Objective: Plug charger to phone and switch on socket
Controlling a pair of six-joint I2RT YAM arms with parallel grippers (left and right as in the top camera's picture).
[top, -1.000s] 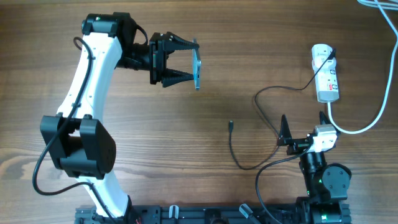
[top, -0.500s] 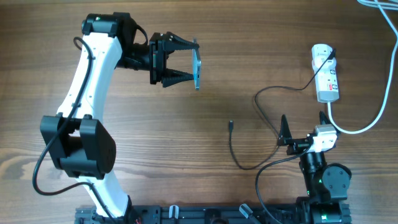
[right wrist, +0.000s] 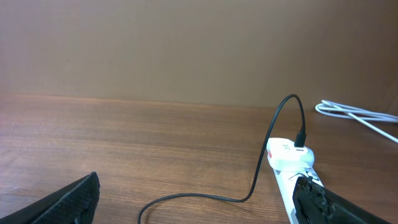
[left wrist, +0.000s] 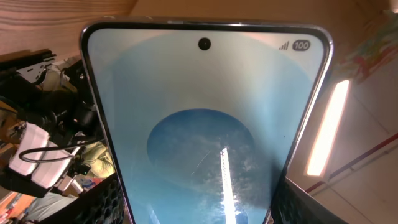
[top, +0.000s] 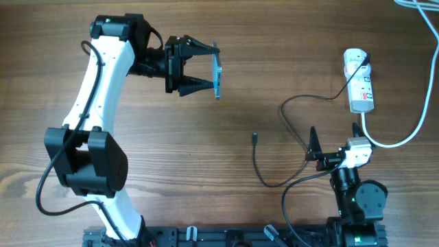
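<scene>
My left gripper [top: 210, 68] is clamped across the width of the phone [top: 217, 72], which hangs on edge above the table [top: 206, 171] at the far middle, well apart from everything else. In the left wrist view the screen fills the frame, with my pads [left wrist: 111, 204] on either side of its near end. My right gripper [right wrist: 196, 186] stands wide apart and empty, well above the table at the near right, facing the socket [right wrist: 289, 155]. The charger [top: 255, 163] runs from the white plug in that socket and curls across the wood to its tip [top: 254, 137], which lies free between my two arms, nearer the right one. I judge the step in hand to be fetching that tip. I should come down on the plug body just behind the metal, not on the loose cable, so the tip sticks out ahead of my fingers and cannot swivel. Then I should lift gently, since the cable is long and curled and may drag. I cannot see the phone's port in any view. The camera hole sits at the end away from my pads, so the port is probably at the near end, and the left arm may have to turn it toward the right one before I push in. The socket's switch comes last
</scene>
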